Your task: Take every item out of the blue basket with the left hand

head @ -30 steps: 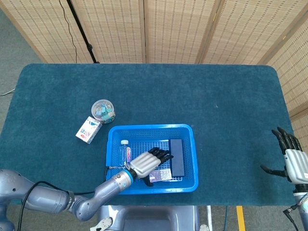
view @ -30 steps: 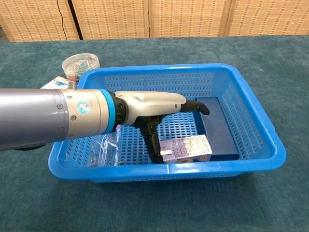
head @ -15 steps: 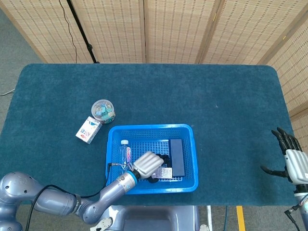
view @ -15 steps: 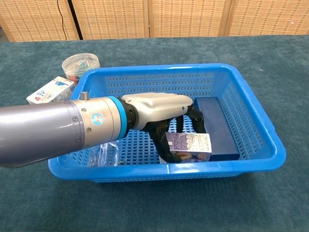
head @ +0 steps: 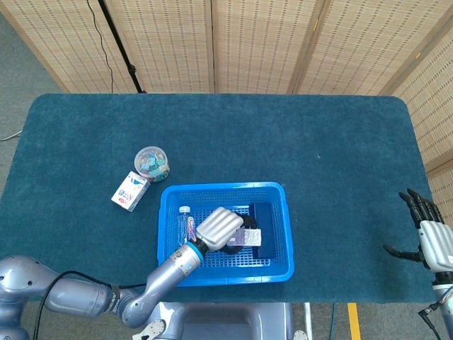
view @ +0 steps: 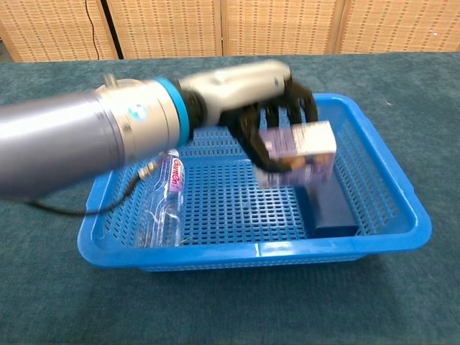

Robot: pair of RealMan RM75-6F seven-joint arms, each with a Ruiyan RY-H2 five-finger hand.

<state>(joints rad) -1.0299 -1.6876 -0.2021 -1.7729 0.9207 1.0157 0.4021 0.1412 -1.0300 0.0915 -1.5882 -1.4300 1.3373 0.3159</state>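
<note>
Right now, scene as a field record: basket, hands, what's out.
left hand: grips purple carton, lifted above basket floor
right hand: holds nothing, fingers spread, over the table's right edge
blue basket: plastic bottle, dark blue box inside
outside basket: small carton, clear jar

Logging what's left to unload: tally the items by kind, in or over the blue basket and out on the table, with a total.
Clear plastic bottle, in basket: 1
Dark blue box, in basket: 1
Purple carton, held by left hand over basket: 1
Small carton, on table: 1
Round clear jar, on table: 1
Total: 5
</note>
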